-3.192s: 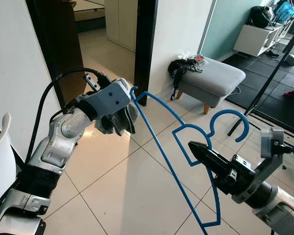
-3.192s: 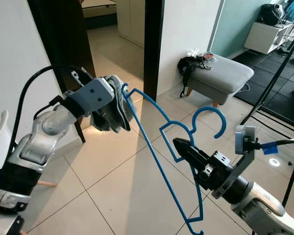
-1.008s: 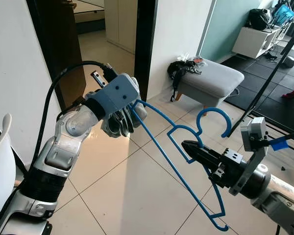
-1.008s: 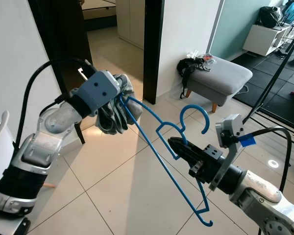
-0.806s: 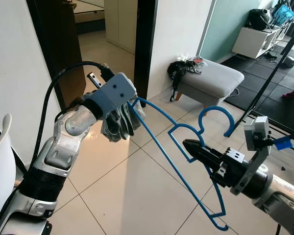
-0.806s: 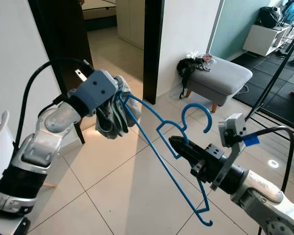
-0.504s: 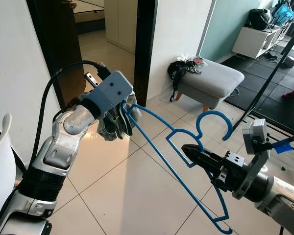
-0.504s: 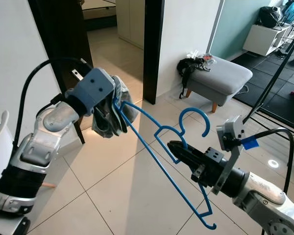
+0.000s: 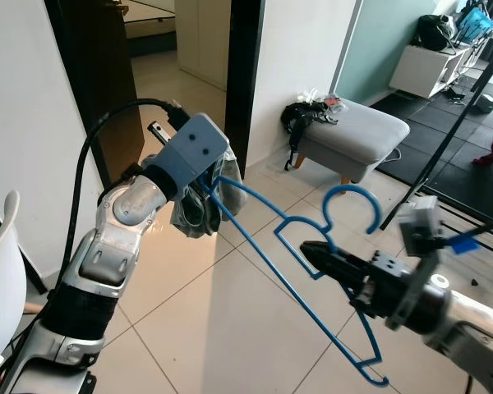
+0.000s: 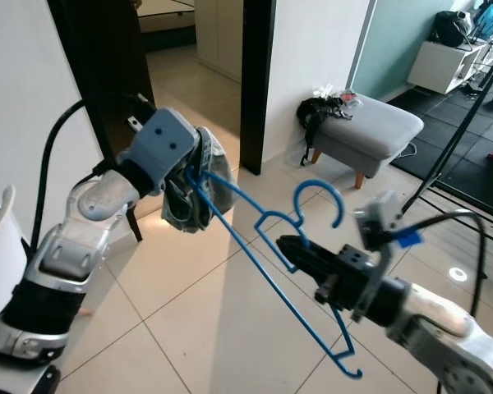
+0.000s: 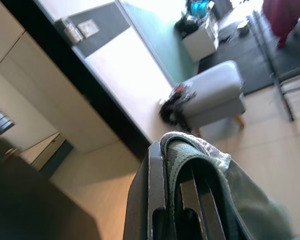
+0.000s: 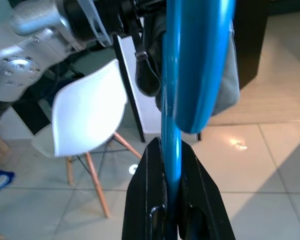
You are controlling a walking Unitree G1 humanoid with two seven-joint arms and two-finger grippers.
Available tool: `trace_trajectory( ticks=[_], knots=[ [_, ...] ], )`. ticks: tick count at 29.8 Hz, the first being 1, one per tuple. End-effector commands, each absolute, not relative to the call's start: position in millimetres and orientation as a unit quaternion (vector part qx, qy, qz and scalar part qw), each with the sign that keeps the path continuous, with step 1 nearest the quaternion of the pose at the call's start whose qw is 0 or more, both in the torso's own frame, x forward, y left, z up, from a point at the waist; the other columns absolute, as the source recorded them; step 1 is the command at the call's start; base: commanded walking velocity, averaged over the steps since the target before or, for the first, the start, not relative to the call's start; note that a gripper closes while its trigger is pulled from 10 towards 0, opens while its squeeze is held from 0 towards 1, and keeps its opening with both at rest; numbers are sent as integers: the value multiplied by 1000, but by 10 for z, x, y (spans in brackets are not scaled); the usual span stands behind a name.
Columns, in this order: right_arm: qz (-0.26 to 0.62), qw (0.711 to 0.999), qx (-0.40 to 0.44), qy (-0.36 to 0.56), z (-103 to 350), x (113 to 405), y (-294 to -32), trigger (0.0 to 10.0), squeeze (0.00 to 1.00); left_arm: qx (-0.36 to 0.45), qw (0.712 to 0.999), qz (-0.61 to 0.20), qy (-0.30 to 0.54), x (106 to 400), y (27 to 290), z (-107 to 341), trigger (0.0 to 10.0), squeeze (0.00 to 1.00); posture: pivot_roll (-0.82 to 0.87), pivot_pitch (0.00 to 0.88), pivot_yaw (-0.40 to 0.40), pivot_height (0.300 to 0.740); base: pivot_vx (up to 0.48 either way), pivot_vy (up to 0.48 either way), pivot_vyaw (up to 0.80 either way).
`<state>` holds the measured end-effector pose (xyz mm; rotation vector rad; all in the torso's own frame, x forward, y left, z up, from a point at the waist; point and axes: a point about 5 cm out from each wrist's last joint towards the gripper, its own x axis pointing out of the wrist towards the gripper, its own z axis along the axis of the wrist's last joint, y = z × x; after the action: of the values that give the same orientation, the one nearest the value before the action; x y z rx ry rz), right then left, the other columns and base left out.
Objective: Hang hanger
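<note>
Filling the background, a tiled floor (image 9: 197, 320) runs past a white wall (image 9: 292, 57) and dark door frame (image 9: 240, 74) to a grey footstool (image 10: 370, 121) in the upper right of the frame, with dark straps (image 10: 314, 111) heaped on its near end. A white chair (image 12: 87, 117) shows in the right wrist view. Across the middle of the frame stretches the blue wire hanger (image 9: 287, 254), held in the air between both arms, its hook (image 9: 357, 201) curling up right of centre. The left claw (image 9: 201, 193), centre-left, is clamped on a grey-green garment (image 10: 199, 197). The right claw (image 9: 320, 258), lower right, has its fingers pinched together on the hanger's wire near the neck, as the right wrist view confirms. No rail is in view yet. To hang it well, I judge the right claw should keep its pinch firm, hold the hook upright and open toward the rail, and the left should steady the garment so nothing slides off.
</note>
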<state>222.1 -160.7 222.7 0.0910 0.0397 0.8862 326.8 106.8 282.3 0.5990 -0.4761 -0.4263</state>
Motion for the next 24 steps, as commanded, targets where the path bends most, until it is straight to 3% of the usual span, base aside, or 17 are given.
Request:
trace_trajectory(
  ticks=[1,14,19,20,21,22,23,24],
  knots=[
    [419,907,39,23,2207,2257,-1613,10000,0,286,903,-217,-236,3250,1019,2870,10000,0,-36,50,-52,740,0,0,0],
    [349,936,52,-15,2332,2425,-1732,10000,0,285,909,-213,-218,3263,1067,2836,10000,0,-38,53,-52,740,0,0,0],
    [404,912,68,-15,2358,2299,-1670,10000,0,291,908,-212,-214,3273,1068,2810,10000,0,-40,54,-52,740,0,0,0],
    [450,890,72,-5,2349,2178,-1630,10000,0,295,908,-208,-212,3282,1076,2797,10000,0,-42,53,-51,740,0,0,0],
    [450,890,72,-5,2349,2178,-1630,10000,0,295,908,-208,-212,3282,1076,2797,10000,0,-42,53,-51,740,0,0,0],
    [492,867,78,8,2335,2052,-1602,10000,0,300,909,-201,-207,3296,1103,2787,10000,0,-44,52,-52,740,0,0,0],
    [492,867,78,8,2335,2052,-1602,10000,0,300,909,-201,-207,3296,1103,2787,10000,0,-44,52,-52,740,0,0,0],
    [525,846,87,24,2317,1941,-1594,10000,0,303,912,-191,-202,3316,1143,2779,10000,0,-44,52,-52,740,0,0,0]
  ],
)
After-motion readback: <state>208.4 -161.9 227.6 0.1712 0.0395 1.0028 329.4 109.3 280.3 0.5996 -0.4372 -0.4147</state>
